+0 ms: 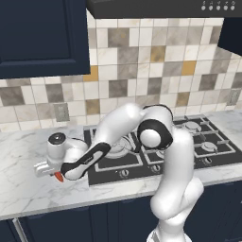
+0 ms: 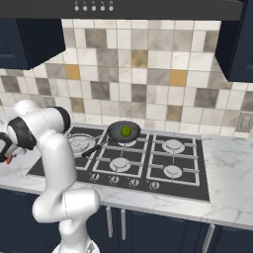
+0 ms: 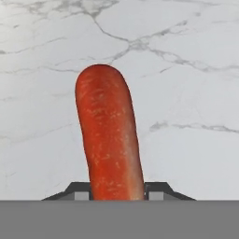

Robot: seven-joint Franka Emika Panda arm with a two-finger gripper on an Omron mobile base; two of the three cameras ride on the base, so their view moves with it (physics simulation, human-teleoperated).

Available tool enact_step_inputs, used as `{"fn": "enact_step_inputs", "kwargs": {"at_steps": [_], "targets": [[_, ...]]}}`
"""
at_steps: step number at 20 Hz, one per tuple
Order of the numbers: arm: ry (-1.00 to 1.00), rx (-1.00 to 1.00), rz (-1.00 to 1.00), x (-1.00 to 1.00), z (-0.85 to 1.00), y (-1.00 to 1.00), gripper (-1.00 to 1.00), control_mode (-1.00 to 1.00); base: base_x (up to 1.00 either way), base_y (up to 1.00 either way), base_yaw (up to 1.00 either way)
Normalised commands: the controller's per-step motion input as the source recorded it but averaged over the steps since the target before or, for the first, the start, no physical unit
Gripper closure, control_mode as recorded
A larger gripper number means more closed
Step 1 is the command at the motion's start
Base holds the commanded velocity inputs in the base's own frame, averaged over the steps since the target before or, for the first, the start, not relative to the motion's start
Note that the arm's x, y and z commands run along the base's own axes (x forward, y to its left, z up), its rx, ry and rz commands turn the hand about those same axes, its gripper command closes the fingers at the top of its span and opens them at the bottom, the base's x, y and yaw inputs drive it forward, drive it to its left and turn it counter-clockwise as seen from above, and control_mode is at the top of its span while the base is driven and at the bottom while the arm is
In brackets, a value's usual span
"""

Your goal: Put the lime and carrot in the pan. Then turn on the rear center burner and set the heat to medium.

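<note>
In the hand view the orange-red carrot [image 3: 109,135] runs up from between my two dark fingertips [image 3: 80,192], over the white marble. My gripper [image 3: 116,192] is shut on the carrot's near end. In the left base view the gripper [image 1: 56,173] points down at the counter left of the cooktop, with the carrot's red tip [image 1: 58,177] below it. The right base view shows the gripper [image 2: 6,157] at the far left edge. The black pan [image 2: 114,132] sits on the rear centre grate with the lime [image 2: 125,131] inside it. The pan hides the rear center burner.
The black cooktop [image 2: 148,163] has a large silver burner [image 2: 79,143] at its left and a row of knobs [image 2: 123,181] along its front. The pan's handle [image 2: 96,146] reaches toward the front left. Marble counter [image 1: 28,189] lies on both sides, a tiled wall behind.
</note>
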Motion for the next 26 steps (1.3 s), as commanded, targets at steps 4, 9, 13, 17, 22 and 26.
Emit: {"fn": "enact_step_inputs", "kwargs": {"at_steps": [4,9,13,17,22,26], "targets": [[-0.15,0.08,0.00,-0.51,0.51,-0.69,1.00,-1.00,0.00,0.00,0.00],[-0.10,0.06,0.00,-0.46,0.39,-0.76,1.00,-1.00,0.00,0.00,0.00],[-0.01,0.01,0.00,-0.15,0.21,-0.92,1.00,-1.00,0.00,0.00,0.00],[0.00,0.00,0.00,0.04,0.55,-0.90,1.00,-1.00,0.00,0.00,0.00],[0.00,0.00,0.00,0.28,0.76,-0.50,1.00,-1.00,0.00,0.00,0.00],[0.09,0.00,0.00,0.24,0.73,-0.44,1.00,-1.00,0.00,0.00,0.00]]}}
